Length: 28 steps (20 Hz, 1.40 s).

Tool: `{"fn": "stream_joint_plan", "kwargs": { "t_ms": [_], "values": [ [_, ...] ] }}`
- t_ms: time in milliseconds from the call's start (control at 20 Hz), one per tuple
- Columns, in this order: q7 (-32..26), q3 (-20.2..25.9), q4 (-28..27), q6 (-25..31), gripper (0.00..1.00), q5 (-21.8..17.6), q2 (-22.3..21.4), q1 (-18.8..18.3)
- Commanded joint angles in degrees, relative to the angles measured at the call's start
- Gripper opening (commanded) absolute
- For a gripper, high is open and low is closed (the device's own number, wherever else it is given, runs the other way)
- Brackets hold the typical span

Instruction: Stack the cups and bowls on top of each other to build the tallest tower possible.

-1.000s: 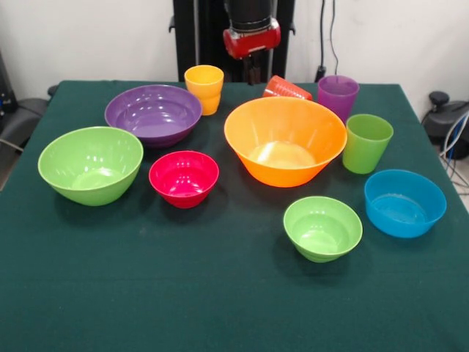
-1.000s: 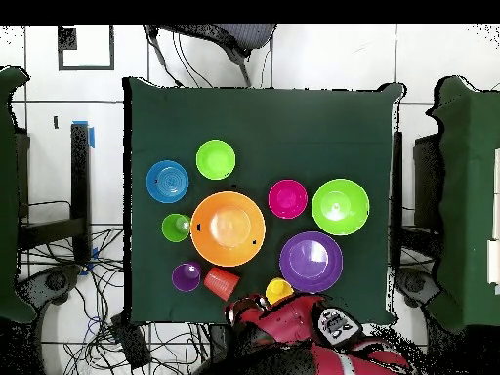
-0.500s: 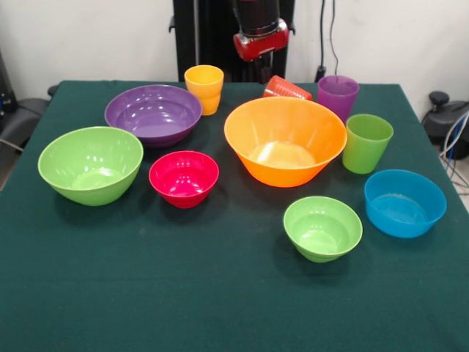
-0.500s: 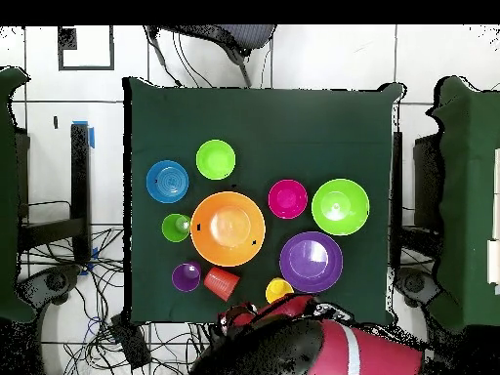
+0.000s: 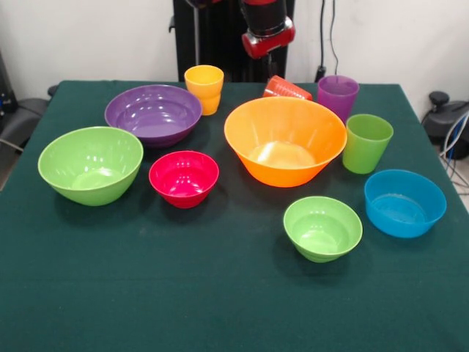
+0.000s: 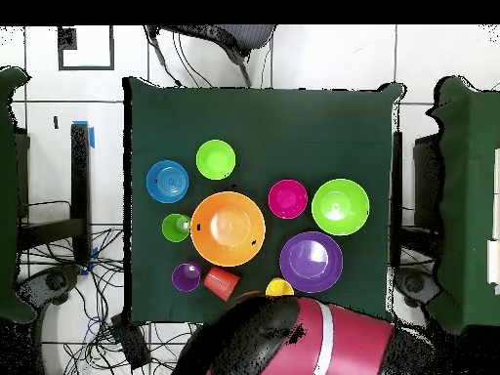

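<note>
We see the gripper [image 5: 268, 38] raised above the table's far edge, behind the red cup [image 5: 287, 88] lying on its side; whether it is spread or pressed together we cannot tell. On the green tablecloth [image 5: 220, 293] all bowls sit apart, unstacked: orange bowl [image 5: 285, 141], purple bowl [image 5: 153, 114], big green bowl [image 5: 90, 164], magenta bowl [image 5: 183, 178], small green bowl [image 5: 322, 228], blue bowl [image 5: 404, 202].

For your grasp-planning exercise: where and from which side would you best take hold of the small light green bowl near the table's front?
Probably by its rim. The small light green bowl sits upright and open, clear of the blue bowl and orange bowl, so come straight down and pinch one wall, a finger inside and one outside.
</note>
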Motion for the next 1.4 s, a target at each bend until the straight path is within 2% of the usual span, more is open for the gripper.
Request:
{"fn": "stream_joint_plan", "kwargs": {
  "t_ms": [50,300,350,450,700,850,1100,1400],
  "values": [
    [1.71,0.66,-7.07,1.46,0.00,-3.08,3.93,2.58],
    [2.96,-2.38,-8.39,-2.37,0.00,-3.01,4.77,5.50],
    [3.68,-5.12,-9.20,-5.80,0.00,-2.78,4.84,8.22],
    [4.13,-8.83,-10.17,-8.98,0.00,-1.70,4.72,11.81],
    [3.70,-12.94,-11.27,-12.82,0.00,0.25,5.01,15.26],
    [3.35,-16.76,-12.37,-16.55,0.00,2.51,6.33,18.71],
    [3.33,-18.41,-12.99,-18.71,0.00,3.67,6.96,20.07],
    [3.28,-21.25,-13.31,-26.23,0.00,7.96,9.34,22.28]
  ]
}}
